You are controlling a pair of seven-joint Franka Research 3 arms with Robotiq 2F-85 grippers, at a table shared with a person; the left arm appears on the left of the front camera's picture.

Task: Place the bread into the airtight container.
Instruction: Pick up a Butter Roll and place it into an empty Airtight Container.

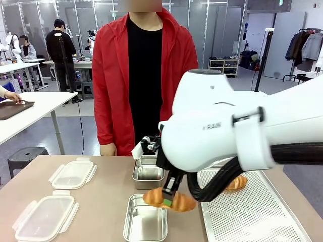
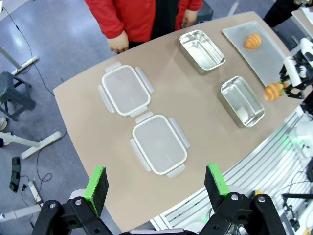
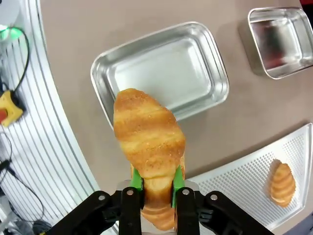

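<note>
Your right gripper (image 3: 156,181) is clamped on the middle of the croissant (image 3: 149,137), lower centre of the wrist frame, over the near rim of the shiny, round-cornered steel container (image 3: 195,63). The soft, flaky crust may crumble or slip. Released here, it could catch the rim and roll onto the table (image 3: 146,19).

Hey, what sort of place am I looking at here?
Probably a robotics lab or test hall: the robot's right pincer holds a croissant over a steel container, other work tables with people stand behind, and a clothes rack stands in the background.
</note>
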